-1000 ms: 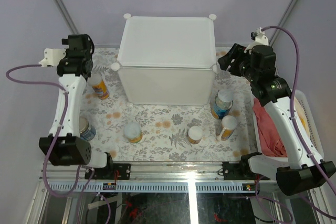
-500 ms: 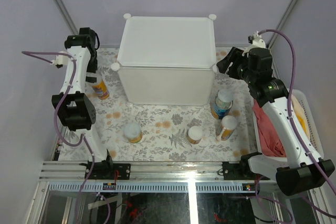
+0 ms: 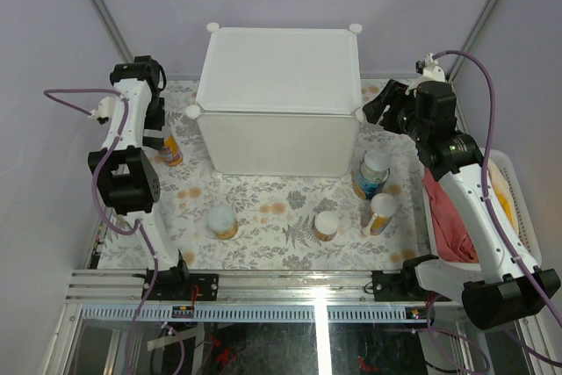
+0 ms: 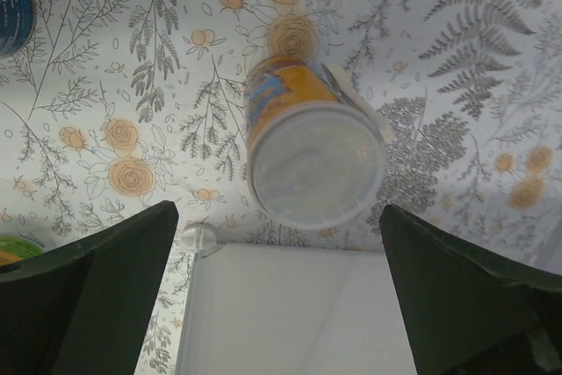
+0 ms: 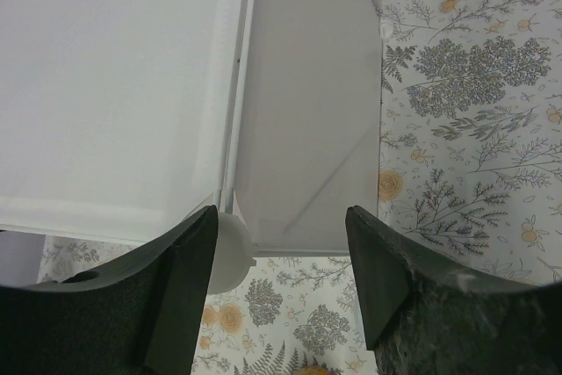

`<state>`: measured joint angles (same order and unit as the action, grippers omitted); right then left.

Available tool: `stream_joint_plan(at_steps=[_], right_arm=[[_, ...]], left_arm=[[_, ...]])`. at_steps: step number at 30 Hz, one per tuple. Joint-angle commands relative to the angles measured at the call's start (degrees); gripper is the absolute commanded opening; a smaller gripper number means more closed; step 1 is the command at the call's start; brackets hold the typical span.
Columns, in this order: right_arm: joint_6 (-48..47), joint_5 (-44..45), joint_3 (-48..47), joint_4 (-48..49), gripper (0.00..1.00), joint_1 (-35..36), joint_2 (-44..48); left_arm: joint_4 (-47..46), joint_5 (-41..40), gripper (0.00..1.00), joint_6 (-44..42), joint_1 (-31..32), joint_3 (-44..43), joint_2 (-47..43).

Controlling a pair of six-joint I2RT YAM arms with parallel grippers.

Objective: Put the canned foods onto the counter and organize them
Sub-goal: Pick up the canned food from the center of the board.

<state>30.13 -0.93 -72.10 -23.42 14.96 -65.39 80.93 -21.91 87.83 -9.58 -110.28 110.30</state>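
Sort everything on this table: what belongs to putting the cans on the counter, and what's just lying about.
Job: white cube-shaped plastic counter; tall orange can at left; blue-labelled tin; tall yellow-orange can; short pale-lidded can; short orange can.
Lying about: white slatted basket; red cloth in it; floral table cover.

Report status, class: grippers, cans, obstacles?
Left gripper open over tall orange can. Right gripper open, empty, above counter corner. Nothing on counter yet. Nothing in the way.
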Motion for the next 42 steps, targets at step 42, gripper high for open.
stream_joint_plan(at_steps=[42], right_arm=[[-1.1, -0.3, -3.7, 2.9, 0.66, 0.3, -5.3]], left_arm=[[-14.6, -0.4, 0.99, -0.1, -1.5, 10.2, 4.9]])
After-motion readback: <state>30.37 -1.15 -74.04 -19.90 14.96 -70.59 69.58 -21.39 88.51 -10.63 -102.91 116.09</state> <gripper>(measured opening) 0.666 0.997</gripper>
